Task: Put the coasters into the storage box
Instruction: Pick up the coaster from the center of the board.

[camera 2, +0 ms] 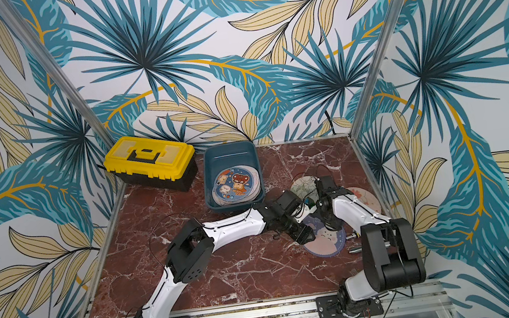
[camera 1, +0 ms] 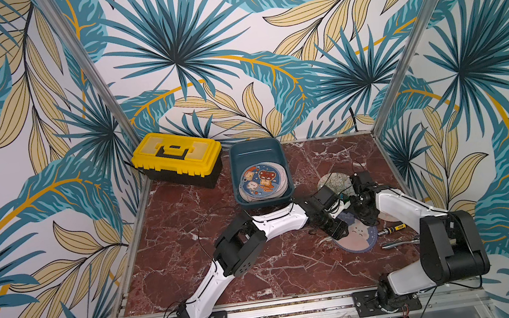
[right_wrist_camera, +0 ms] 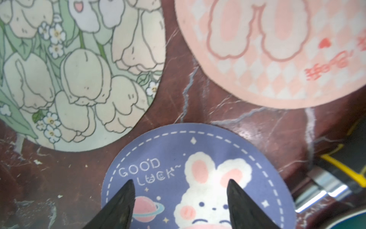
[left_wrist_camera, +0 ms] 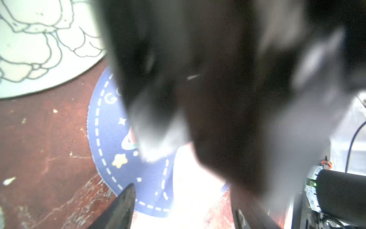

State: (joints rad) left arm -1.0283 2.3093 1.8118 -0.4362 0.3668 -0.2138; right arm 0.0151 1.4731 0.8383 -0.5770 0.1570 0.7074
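The teal storage box [camera 1: 255, 146] stands at the back of the table with several coasters inside, a blue bear-print one [camera 1: 260, 179] on top. Three coasters lie on the marble at the right: a blue bunny coaster [camera 1: 358, 238] [right_wrist_camera: 198, 158], a pale green floral one [camera 1: 333, 181] [right_wrist_camera: 69, 79] and a pink bunny one [camera 2: 367, 200] [right_wrist_camera: 267, 49]. My right gripper [right_wrist_camera: 180, 181] is open just above the blue bunny coaster. My left gripper [camera 1: 339, 230] [left_wrist_camera: 183, 198] is open over that coaster's near-left edge. The right arm, dark and blurred, blocks much of the left wrist view.
A yellow-lidded black toolbox [camera 1: 176, 158] sits left of the storage box. A yellow-handled screwdriver [camera 1: 392, 229] and a metal hand tool [camera 1: 397, 243] lie right of the blue coaster. The two arms are crowded together at the right; metal frame posts border the table.
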